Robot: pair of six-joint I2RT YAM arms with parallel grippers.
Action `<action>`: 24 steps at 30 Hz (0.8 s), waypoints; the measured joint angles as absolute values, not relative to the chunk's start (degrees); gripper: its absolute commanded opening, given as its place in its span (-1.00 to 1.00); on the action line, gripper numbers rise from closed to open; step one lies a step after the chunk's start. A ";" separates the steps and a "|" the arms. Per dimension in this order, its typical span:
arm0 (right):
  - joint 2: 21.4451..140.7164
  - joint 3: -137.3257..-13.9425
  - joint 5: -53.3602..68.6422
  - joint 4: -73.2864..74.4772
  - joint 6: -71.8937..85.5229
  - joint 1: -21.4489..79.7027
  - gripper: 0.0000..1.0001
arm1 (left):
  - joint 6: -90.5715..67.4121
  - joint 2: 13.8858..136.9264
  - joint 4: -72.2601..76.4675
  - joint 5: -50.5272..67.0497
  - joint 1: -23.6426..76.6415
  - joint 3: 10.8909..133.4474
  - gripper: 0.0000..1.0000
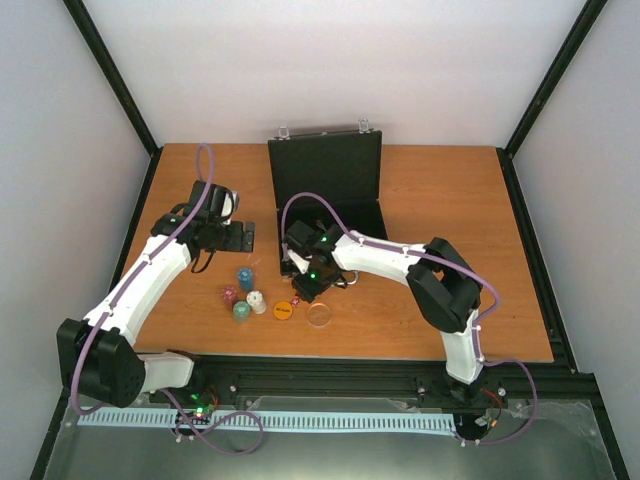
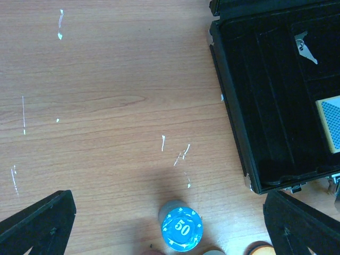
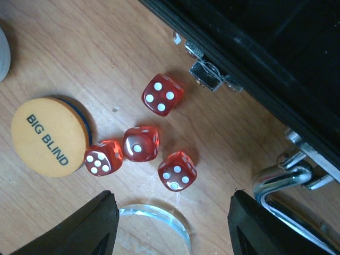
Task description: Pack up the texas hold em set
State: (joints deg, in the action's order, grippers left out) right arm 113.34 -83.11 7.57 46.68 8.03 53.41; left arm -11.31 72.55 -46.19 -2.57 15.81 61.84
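At table left, left gripper (image 1: pixel 243 237): jaws wide apart, empty; blue round plastic chip stack (image 2: pixel 181 229) near.
Right gripper (image 3: pixel 172 204): jaws apart, holding nothing; four red translucent dice (image 3: pixel 141 143) at 12 o'clock.
Risk: pinching one die likely scatters the cluster toward the flat orange disc (image 3: pixel 49 136) at 9 o'clock.
Black hinged briefcase (image 2: pixel 234 122): open, at 2 o'clock; its latch may snag a finger.

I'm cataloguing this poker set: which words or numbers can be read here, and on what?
"BIG BLIND": on the orange disc, right wrist view.
"50": on the blue chip, left wrist view.
The red dice carry only pips. The card deck in the case shows a back pattern, no text. In the top view everything is too small to read.
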 measured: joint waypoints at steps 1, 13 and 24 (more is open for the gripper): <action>113.51 -83.09 7.51 46.50 7.66 53.43 0.15 | -11.40 72.53 -46.22 -2.61 15.81 61.73 0.99; 117.21 -83.09 6.02 44.34 4.78 53.45 0.09 | -11.73 72.64 -46.35 -3.22 15.81 61.52 0.99; 117.54 -83.20 4.36 43.48 3.57 53.47 -0.79 | -11.73 73.12 -46.35 -3.49 15.81 61.52 1.00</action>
State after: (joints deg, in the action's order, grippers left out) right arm 117.54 -83.20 4.36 43.48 3.57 53.47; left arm -11.73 73.12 -46.35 -3.49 15.81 61.52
